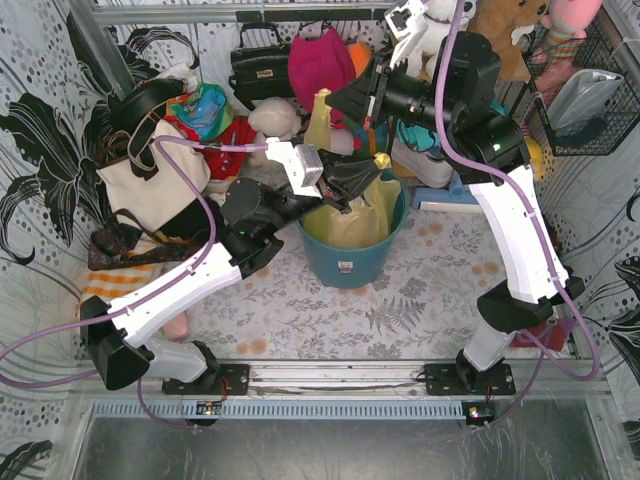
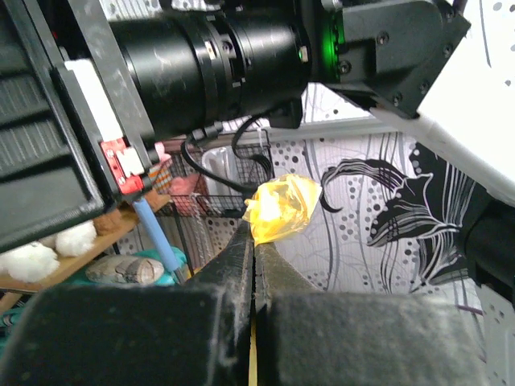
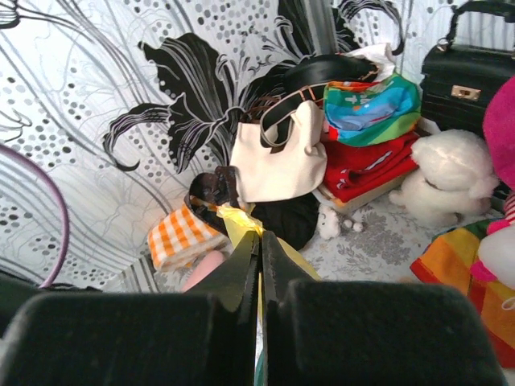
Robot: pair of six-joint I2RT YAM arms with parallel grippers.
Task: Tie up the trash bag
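fingers [image 2: 232,269] of the left gripper [image 2: 253,241] pressed together on a crumpled yellow tip of the trash bag [image 2: 282,209], just above the rim of the teal bin [image 1: 350,265], which holds the bag's body at mid-table. beyond it, the right gripper [image 3: 259,245], jaws likewise closed, pinches a second yellow strip of the bag, drawn upward. behind: cream tote bag [image 3: 278,165], white plush toy [image 3: 447,181], black handbag [image 1: 262,62].

White arms [image 1: 190,275], black joints [image 1: 262,215]; purple cables [image 1: 204,198]; black left gripper [image 2: 253,241]
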